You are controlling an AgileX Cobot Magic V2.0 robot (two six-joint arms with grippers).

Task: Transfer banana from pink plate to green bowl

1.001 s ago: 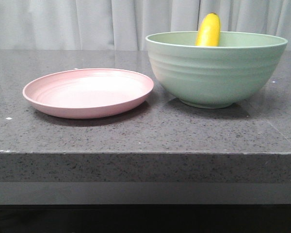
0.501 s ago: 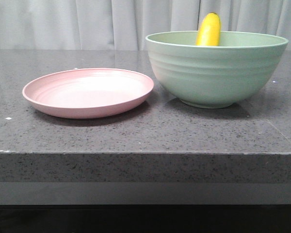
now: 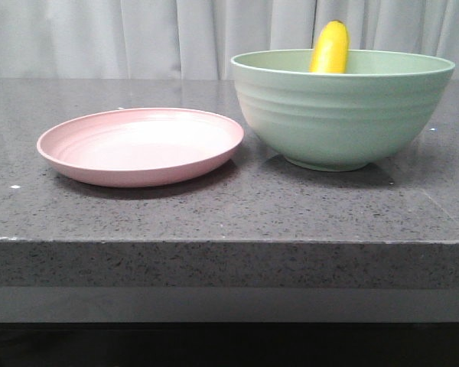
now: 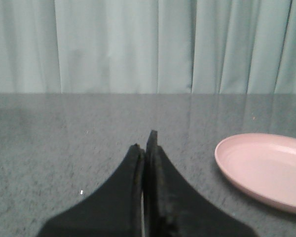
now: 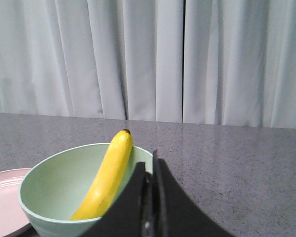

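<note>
The banana (image 3: 330, 47) leans inside the green bowl (image 3: 340, 115), its dark tip above the far rim; it also shows in the right wrist view (image 5: 107, 178), resting against the bowl's wall (image 5: 49, 182). The pink plate (image 3: 141, 144) lies empty to the left of the bowl and shows in the left wrist view (image 4: 266, 168). My left gripper (image 4: 144, 143) is shut and empty, low over the counter left of the plate. My right gripper (image 5: 149, 162) is shut and empty, beside the bowl's right side. Neither gripper shows in the front view.
A dark speckled stone counter (image 3: 229, 206) bears plate and bowl, with its front edge (image 3: 229, 241) close to the camera. A pale pleated curtain (image 3: 138, 38) hangs behind. The plate's rim nearly touches the bowl's side.
</note>
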